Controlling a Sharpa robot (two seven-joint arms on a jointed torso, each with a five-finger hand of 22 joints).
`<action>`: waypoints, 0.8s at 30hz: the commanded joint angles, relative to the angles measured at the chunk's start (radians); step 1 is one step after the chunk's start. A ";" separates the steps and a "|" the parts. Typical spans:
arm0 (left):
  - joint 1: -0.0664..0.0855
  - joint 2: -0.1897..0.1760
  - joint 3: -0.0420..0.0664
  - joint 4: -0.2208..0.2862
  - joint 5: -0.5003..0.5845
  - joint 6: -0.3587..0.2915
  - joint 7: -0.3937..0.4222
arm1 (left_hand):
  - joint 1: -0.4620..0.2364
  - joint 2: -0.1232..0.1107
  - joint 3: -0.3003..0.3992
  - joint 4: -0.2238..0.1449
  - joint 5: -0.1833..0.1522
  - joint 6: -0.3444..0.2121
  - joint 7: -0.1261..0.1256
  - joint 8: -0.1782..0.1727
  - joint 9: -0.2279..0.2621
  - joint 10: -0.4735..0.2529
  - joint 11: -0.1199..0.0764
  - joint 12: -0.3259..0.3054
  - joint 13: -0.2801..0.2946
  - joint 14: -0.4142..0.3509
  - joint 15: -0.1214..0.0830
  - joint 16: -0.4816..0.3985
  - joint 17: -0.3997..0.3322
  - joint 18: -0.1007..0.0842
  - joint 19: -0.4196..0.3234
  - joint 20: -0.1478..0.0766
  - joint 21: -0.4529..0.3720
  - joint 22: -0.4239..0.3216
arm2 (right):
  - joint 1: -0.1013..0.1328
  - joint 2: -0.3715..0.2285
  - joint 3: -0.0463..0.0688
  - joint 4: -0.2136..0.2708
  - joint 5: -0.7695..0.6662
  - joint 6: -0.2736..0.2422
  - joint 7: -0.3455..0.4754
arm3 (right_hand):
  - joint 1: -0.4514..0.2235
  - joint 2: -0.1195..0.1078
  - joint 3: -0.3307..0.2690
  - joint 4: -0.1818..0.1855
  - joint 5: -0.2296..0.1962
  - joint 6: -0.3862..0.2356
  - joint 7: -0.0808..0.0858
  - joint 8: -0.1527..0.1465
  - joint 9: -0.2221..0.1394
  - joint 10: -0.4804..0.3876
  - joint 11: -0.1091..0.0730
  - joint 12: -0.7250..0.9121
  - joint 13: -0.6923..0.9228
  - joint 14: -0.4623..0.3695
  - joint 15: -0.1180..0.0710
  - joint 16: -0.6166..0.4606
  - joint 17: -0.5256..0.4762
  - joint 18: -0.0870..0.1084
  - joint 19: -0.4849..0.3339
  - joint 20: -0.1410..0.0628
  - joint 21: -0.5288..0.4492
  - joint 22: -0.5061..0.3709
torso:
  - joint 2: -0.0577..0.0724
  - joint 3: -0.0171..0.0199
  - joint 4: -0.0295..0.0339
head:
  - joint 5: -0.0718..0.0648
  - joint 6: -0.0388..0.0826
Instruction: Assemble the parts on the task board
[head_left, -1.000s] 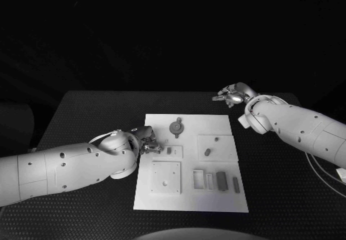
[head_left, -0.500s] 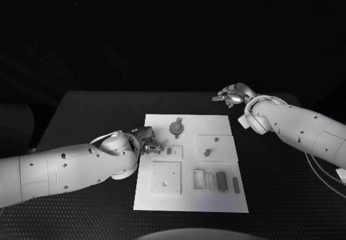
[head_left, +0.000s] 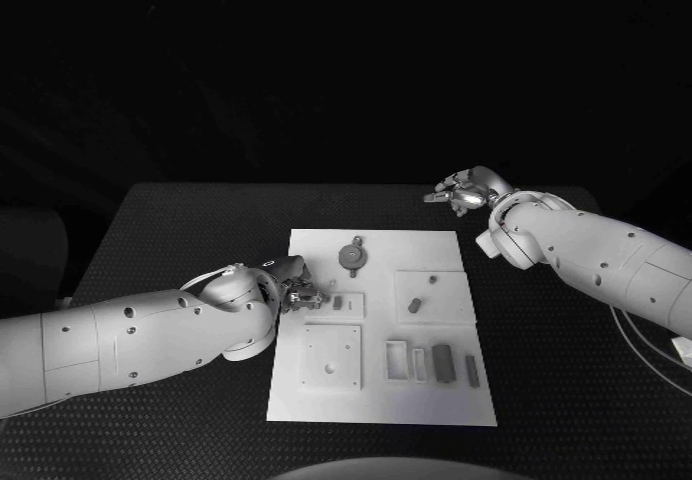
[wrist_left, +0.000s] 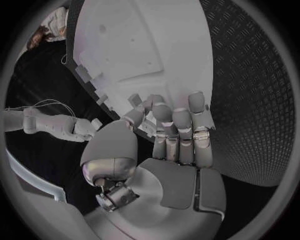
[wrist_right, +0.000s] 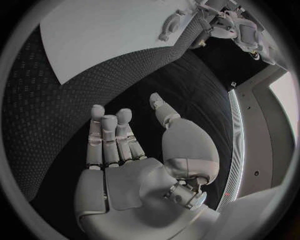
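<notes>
The white task board (head_left: 382, 400) lies in the middle of the table. My left hand (head_left: 299, 290) sits at its left edge, fingertips (wrist_left: 156, 107) bent down onto the board (wrist_left: 156, 45) beside a small grey part (head_left: 338, 300). What lies under those fingertips is hidden. A round part with a stem (head_left: 351, 254) lies near the board's far end, and another small part (head_left: 414, 304) stands in a square plate. My right hand (head_left: 462, 190) hovers off the board beyond its far right corner, fingers (wrist_right: 109, 135) stretched out and thumb apart, holding nothing.
A square plate with holes (head_left: 332, 355) sits on the board's near left, with slotted frames and two dark bars (head_left: 443, 362) to its right. Black textured table (head_left: 173, 230) surrounds the board on all sides.
My left arm has crept slightly nearer; its hand stays at the board's left edge. The right hand has not moved.
</notes>
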 joint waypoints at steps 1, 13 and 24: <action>-0.004 0.005 -0.003 0.003 0.019 0.021 0.003 | -0.011 -0.021 -0.003 0.014 -0.003 -0.010 0.000 0.005 -0.002 0.001 -0.005 0.000 -0.002 -0.001 0.004 -0.007 -0.001 0.003 -0.004 -0.006 0.000 0.017 | 0.000 0.000 0.000 0.002 0.000 0.012 0.010 | -0.010 -0.003 0.006 -0.001 0.000 0.005 0.002 0.003 -0.002 -0.159 -0.003 0.004 -0.001 0.000 -0.008 0.004 -0.002 0.015 -0.004 0.002 -0.003 0.002 | 0.000 0.0001 0.0000 | 0.000 0.000; -0.004 0.000 -0.003 0.003 0.034 0.016 0.007 | -0.031 -0.075 -0.010 0.074 -0.018 -0.020 0.001 0.014 -0.006 -0.006 -0.005 0.003 -0.002 -0.006 -0.001 -0.006 0.001 0.002 -0.005 -0.010 -0.004 0.018 | 0.000 -0.003 0.000 0.006 0.004 0.010 0.010 | -0.013 -0.003 0.005 0.000 0.000 0.004 0.003 0.003 -0.002 -0.159 -0.003 0.005 -0.003 0.000 -0.008 0.004 -0.002 0.015 -0.004 0.002 -0.003 0.002 | 0.000 -0.0007 0.0005 | -0.002 0.000; -0.004 -0.013 -0.002 -0.002 0.030 -0.021 -0.004 | -0.100 -0.092 -0.157 0.108 -0.025 -0.058 0.001 0.039 -0.003 -0.034 -0.006 0.017 0.003 -0.030 -0.017 0.002 0.008 -0.001 -0.022 -0.021 -0.017 0.015 | -0.001 -0.007 0.000 0.007 0.004 0.008 0.010 | -0.014 -0.003 0.005 0.001 0.000 0.004 0.003 0.002 -0.002 -0.159 -0.003 0.005 -0.003 0.000 -0.008 0.004 -0.003 0.015 -0.004 0.002 -0.004 0.002 | 0.000 -0.0011 0.0000 | -0.005 0.000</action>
